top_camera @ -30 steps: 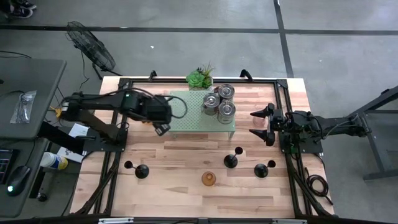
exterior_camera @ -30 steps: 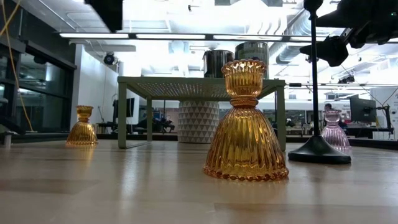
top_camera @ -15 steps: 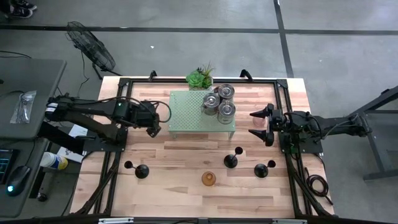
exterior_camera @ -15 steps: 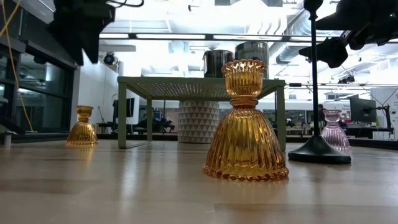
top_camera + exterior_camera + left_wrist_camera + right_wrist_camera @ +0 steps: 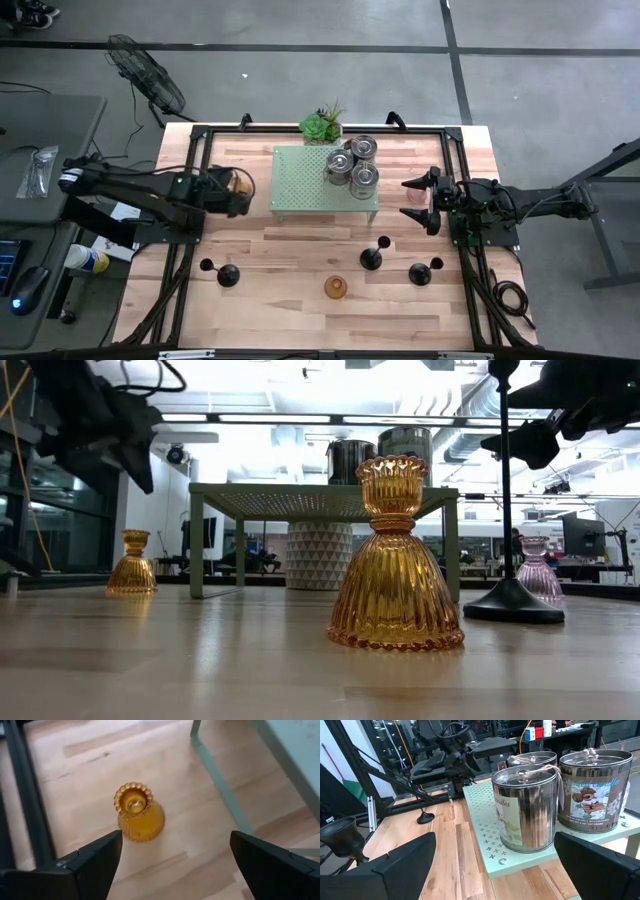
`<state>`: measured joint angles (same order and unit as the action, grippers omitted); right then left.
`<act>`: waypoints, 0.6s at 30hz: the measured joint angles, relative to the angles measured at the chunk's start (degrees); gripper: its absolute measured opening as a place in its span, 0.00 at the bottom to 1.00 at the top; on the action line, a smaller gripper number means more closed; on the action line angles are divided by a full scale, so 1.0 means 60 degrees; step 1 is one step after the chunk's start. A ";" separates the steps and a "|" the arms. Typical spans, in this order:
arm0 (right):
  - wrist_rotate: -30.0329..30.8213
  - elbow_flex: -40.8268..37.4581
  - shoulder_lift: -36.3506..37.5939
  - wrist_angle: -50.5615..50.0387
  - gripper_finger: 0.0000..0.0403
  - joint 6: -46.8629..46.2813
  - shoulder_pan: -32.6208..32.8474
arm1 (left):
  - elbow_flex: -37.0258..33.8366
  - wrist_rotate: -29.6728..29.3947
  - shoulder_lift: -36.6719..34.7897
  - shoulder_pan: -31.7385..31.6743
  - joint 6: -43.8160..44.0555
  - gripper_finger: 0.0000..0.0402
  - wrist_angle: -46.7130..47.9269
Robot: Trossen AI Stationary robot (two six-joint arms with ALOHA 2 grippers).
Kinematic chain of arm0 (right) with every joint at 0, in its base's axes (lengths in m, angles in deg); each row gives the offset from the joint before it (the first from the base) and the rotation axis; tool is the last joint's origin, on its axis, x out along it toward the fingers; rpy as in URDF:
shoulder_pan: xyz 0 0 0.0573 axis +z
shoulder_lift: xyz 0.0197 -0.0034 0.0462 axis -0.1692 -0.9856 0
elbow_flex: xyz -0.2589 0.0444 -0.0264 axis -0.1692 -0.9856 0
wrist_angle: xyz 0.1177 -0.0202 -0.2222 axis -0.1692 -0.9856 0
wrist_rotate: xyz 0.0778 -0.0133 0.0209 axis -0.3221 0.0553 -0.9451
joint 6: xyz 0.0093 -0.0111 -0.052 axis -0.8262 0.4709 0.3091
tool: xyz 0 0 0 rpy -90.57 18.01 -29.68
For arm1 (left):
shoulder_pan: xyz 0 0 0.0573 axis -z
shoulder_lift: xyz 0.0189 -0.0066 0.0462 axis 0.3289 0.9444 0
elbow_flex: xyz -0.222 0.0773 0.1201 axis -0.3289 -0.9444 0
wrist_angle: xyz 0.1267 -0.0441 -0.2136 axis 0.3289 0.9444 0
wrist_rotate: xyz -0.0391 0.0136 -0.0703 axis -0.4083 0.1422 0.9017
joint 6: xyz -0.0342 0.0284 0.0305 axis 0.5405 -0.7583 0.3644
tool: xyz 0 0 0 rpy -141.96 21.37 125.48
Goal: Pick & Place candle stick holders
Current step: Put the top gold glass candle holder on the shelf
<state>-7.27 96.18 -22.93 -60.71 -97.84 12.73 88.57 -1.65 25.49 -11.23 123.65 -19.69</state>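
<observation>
L arm lies low along the left side of the high view, forearm stretched toward centre; left gripper (image 5: 238, 192) sits left-centre, just left of the pale green perforated stand (image 5: 300, 180), jaws spread wide w/ nothing between. Its wrist view looks down on an amber holder (image 5: 138, 813) standing upright on the wood, just ahead of the fingers (image 5: 95, 857), not touched; a green stand leg (image 5: 220, 780) runs beside it. R arm comes in from the right edge; right gripper (image 5: 425, 200) is right of centre, just right of the stand, jaws spread, empty.

Three silvery cylindrical holders (image 5: 352, 166) stand clustered on the stand's upper-right part; R wrist view shows them as labelled tins (image 5: 525, 807). Black holders: one at lower left (image 5: 228, 276), one at lower centre (image 5: 371, 258), one at lower right (image 5: 420, 272). Another amber holder (image 5: 335, 288) at bottom centre fills the low view's middle (image 5: 395, 560); a pinkish glass one (image 5: 537, 570) shows at the right there.

Surface: light wood-plank table (image 5: 300, 320) in a black frame. Green spiky plant (image 5: 322, 125) at top centre. Grey floor around, fan (image 5: 145, 75) upper left, desk at far left.

Vs 1 s ago: L gripper has pulled back leftward off the stand's left edge; R arm unchanged, holders unmoved.
</observation>
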 joint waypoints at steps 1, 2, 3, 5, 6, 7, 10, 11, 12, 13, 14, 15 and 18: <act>0.0000 0.0000 0.0002 0.0002 0.99 0.0001 0.0001 | -0.0186 -0.0220 -0.0148 0.0163 0.0069 0.90 -0.0155; 0.0000 0.0000 0.0000 0.0004 0.99 -0.0001 0.0003 | -0.0343 -0.0467 -0.0271 0.0347 0.0175 0.90 -0.0246; 0.0000 0.0000 0.0000 0.0000 0.99 -0.0001 0.0000 | -0.0506 -0.0721 -0.0376 0.0561 0.0237 0.90 -0.0353; 0.0000 0.0000 0.0002 0.0000 0.99 0.0001 0.0003 | -0.0831 -0.1233 -0.0510 0.0977 0.0265 0.90 -0.0637; 0.0000 0.0000 0.0001 0.0000 0.99 0.0003 0.0001 | -0.0979 -0.1488 -0.0556 0.1182 0.0266 0.90 -0.0731; 0.0000 0.0000 0.0000 0.0000 0.99 0.0002 0.0000 | -0.1144 -0.1787 -0.0587 0.1381 0.0261 0.90 -0.0846; 0.0000 0.0000 0.0000 0.0000 0.99 -0.0001 -0.0001 | -0.1536 -0.2433 -0.0608 0.1869 0.0269 0.90 -0.1218; 0.0000 0.0000 0.0000 0.0000 0.99 -0.0001 -0.0001 | -0.1653 -0.2584 -0.0608 0.1995 0.0267 0.90 -0.1339; -0.0003 0.0000 0.0000 0.0003 0.99 -0.0001 0.0003 | -0.1755 -0.2703 -0.0608 0.2106 0.0252 0.90 -0.1460; -0.0001 0.0000 0.0003 0.0000 0.99 0.0002 0.0000 | -0.1866 -0.2823 -0.0608 0.2200 0.0198 0.90 -0.1611; 0.0000 0.0000 0.0003 0.0000 0.99 0.0002 -0.0001 | -0.1966 -0.2934 -0.0608 0.2286 0.0187 0.90 -0.1716; -0.0001 0.0000 0.0000 0.0000 0.99 0.0002 0.0001 | -0.2067 -0.3029 -0.0610 0.2343 0.0182 0.90 -0.1817; 0.0000 0.0000 0.0000 0.0000 0.99 0.0002 0.0001 | -0.2343 -0.3222 -0.0713 0.2372 0.0190 0.90 -0.2142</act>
<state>-7.27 96.18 -22.93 -60.71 -97.82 12.73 74.51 -20.98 21.22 3.00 124.79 -32.55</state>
